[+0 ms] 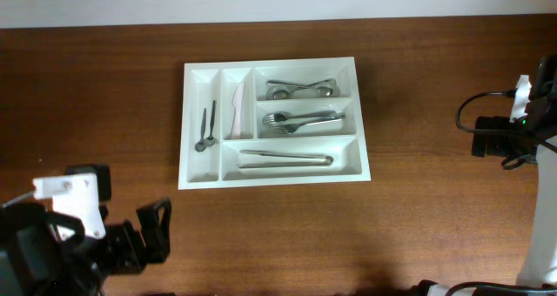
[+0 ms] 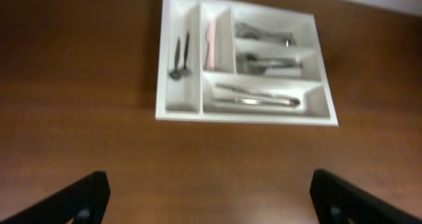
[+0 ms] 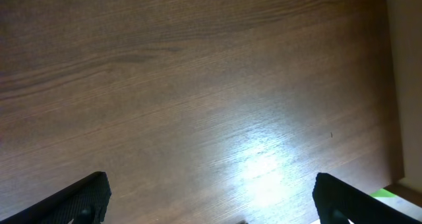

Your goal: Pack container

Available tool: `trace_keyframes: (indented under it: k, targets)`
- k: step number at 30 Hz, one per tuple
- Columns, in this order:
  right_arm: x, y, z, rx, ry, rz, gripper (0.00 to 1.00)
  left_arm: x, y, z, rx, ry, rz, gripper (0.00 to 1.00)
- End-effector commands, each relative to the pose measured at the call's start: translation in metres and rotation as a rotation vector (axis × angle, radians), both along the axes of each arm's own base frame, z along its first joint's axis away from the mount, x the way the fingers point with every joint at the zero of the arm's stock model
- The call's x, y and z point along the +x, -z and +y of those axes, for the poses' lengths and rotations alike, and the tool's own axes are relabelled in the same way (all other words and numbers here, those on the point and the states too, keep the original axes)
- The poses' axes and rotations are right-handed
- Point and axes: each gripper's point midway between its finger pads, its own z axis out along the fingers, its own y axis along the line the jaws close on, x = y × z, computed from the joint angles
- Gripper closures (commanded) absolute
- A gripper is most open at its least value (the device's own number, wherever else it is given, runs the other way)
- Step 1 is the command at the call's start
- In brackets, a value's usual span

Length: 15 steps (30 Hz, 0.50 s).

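tray looks packed, arms well clear
container (image 1: pixel 202 167) sits mid-table (image 1: pixel 104 87), cutlery (image 1: pixel 300 119) in every compartment; left gripper (image 2: pixel 211 204) and right gripper (image 3: pixel 211 201) gape empty (nothing loose visible), so avoid nudging it.

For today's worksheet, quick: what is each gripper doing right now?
Left gripper: open, holding nothing.
Right gripper: open, holding nothing.

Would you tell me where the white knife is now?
Overhead view: the white knife lies in the container's second narrow compartment from the left, beside the small spoons.
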Motion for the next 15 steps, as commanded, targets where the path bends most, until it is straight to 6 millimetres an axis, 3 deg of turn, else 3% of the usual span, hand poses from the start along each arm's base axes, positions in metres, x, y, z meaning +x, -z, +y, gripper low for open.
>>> trace_keyframes:
  k: [1, 7, 12, 15]
  targets:
    - [-0.004, -0.006, -0.003, -0.019, 0.016, -0.015, 0.01, -0.022, -0.01, -0.01, -0.038, 0.032, -0.069, 0.01]
    - [-0.004, -0.006, -0.003, -0.019, 0.017, -0.015, 0.01, -0.064, -0.026, -0.015, -0.027, 0.041, -0.233, 0.01]
    - [-0.004, -0.006, -0.003, -0.019, 0.016, -0.015, 0.01, -0.098, -0.013, -0.013, -0.01, 0.02, -0.242, 0.01]
    - [-0.004, -0.006, -0.003, -0.019, 0.016, -0.015, 0.01, -0.108, -0.014, -0.02, -0.03, 0.05, -0.272, 0.01]
